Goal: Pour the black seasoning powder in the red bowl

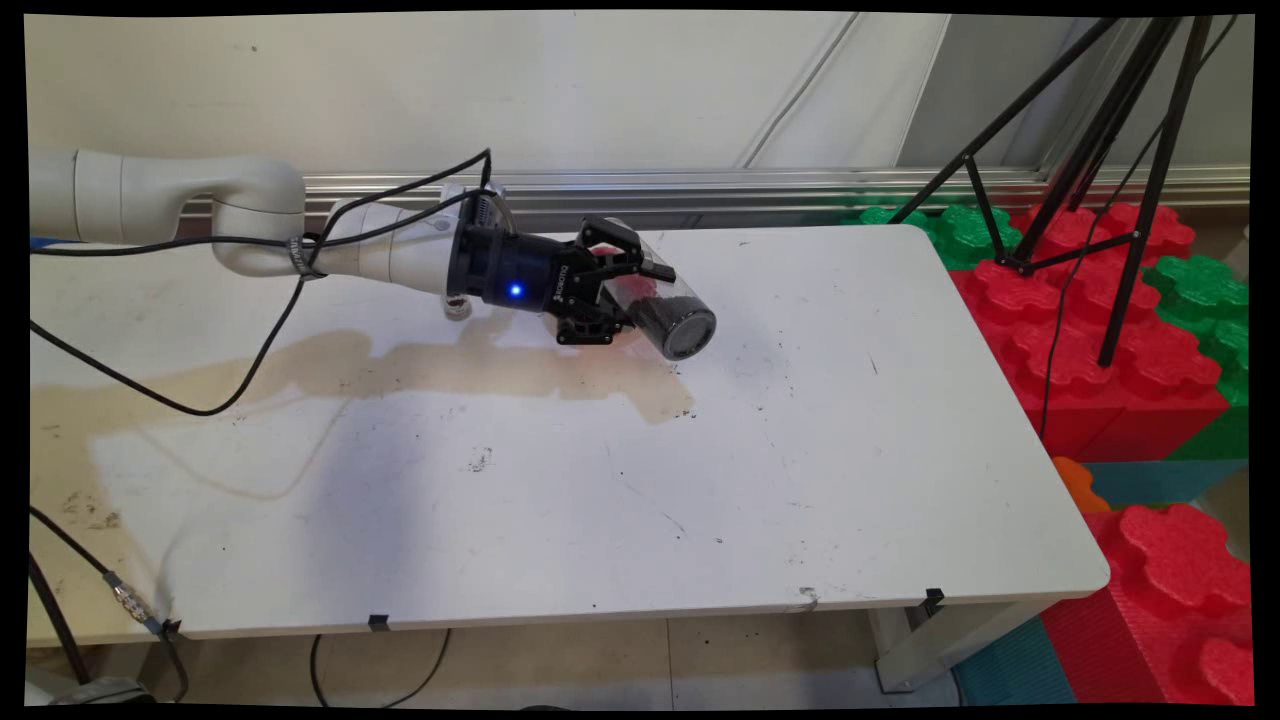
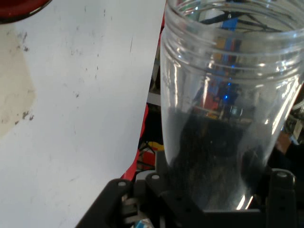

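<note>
Hand view shows us the jaws pinching a clear plastic jar; the black linkage hugs its lower body on both sides, and its threaded, lidless mouth runs away from us toward the top of the picture. Dark granular stuff fills the part of the jar nearest the jaws, though we cannot tell what it is.

From the main view we see the jaws holding the same jar tipped well over, almost lying on its side, lifted off the surface, with one round end turned toward the camera. The dark contents lie along its lower side. We see none of them outside the jar.

Below the jaws and trailing back under the arm, a broad tan stain spreads across the surface; small dark specks lie further out, well apart from the jar. Behind the wrist a small round thing stands on the surface, too hidden to name. In the hand view a dark red rim peeps in at the far corner, away from the jar. Beyond the far end of the surface, past the jaws, stand red and green foam blocks and a black tripod.

As for progress, we can only say the jar is gripped and tilted in the air, contents inside.
</note>
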### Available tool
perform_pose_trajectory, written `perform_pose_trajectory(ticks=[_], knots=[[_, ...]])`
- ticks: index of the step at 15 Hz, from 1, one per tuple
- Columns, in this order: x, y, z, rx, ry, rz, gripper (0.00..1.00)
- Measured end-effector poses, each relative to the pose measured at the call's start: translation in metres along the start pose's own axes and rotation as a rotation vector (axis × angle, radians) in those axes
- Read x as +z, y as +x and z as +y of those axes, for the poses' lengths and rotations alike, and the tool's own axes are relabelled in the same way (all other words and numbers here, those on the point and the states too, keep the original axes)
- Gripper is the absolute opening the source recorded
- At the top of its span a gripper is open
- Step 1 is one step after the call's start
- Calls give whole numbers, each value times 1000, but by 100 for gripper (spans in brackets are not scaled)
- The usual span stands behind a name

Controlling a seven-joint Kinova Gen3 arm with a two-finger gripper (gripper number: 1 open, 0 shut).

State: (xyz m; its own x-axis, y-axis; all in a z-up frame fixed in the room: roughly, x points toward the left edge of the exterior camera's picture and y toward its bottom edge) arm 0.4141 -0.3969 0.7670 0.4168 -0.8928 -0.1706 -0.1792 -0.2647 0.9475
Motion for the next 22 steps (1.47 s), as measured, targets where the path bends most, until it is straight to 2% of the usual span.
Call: perform_pose_trajectory(ticks=[22], knots=[[11, 2, 9, -218, -44, 23, 0]])
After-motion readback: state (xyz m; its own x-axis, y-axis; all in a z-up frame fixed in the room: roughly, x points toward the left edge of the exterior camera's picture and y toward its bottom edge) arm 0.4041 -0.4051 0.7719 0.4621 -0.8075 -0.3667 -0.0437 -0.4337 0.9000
